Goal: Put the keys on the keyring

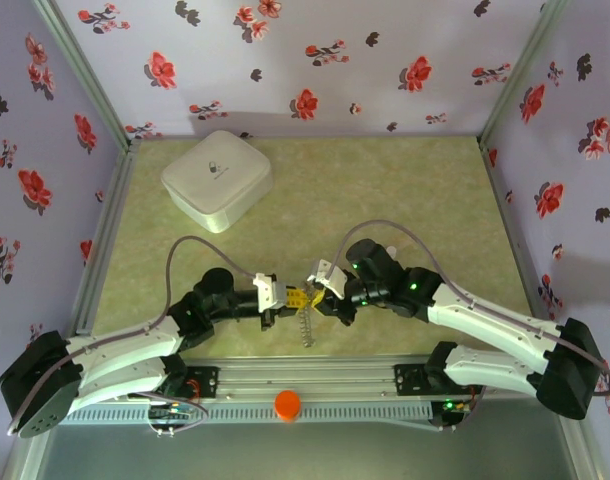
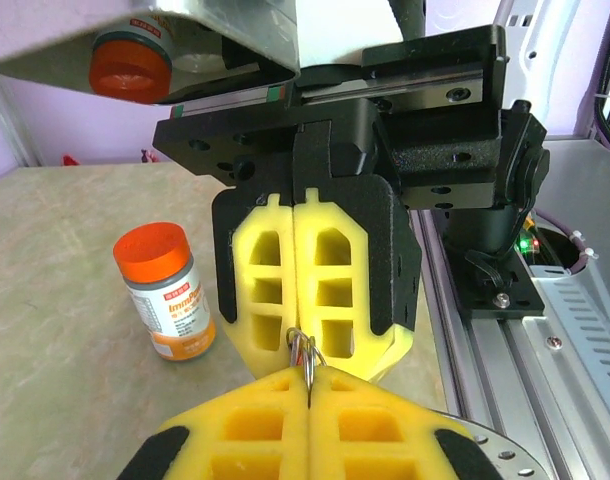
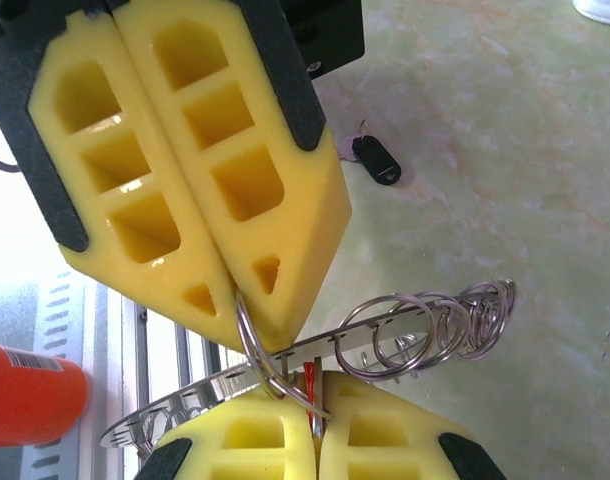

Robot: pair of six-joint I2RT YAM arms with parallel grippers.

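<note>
Tabletop (image 3: pixel 505 130) in the right wrist view bears a black-headed key (image 3: pixel 375 160).

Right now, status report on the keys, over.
Left gripper and right gripper shut on keyring, tip to tip. Black key loose on table. Bottle nearby, not blocking.

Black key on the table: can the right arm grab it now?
Probably not yet. The black key lies uncovered on the table, but the right gripper is shut on the keyring, which the left gripper also pinches.
</note>
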